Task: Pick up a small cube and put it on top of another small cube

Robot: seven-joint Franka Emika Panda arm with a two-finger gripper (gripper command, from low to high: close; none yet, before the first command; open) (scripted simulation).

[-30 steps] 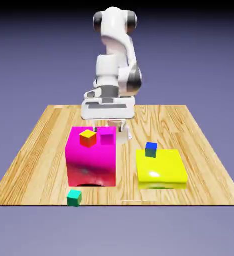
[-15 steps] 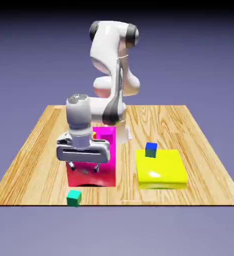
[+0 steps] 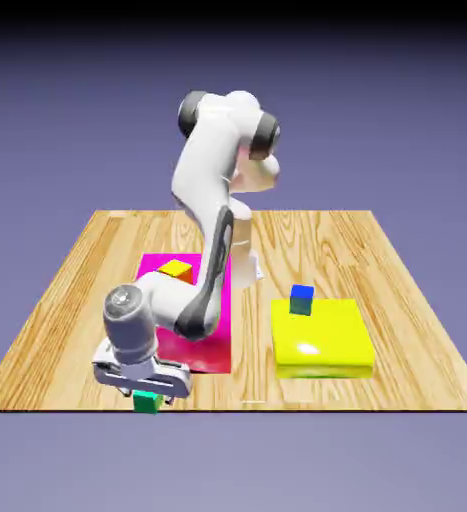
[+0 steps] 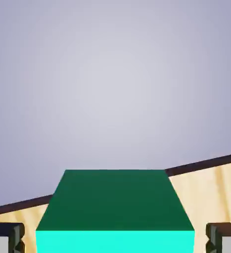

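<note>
The gripper sits low at the lower left of the exterior view, fingers spread apart on either side of the green cube, not clamping it. The cube rests at the table edge. The blue cube sits on the yellow block, right of centre. No writing is legible.

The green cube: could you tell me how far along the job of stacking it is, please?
Done: the gripper is down around the green cube. In hand: the fingertips flank it with gaps, not yet gripping. Left: closing, lifting, and placing it on the blue cube.
</note>
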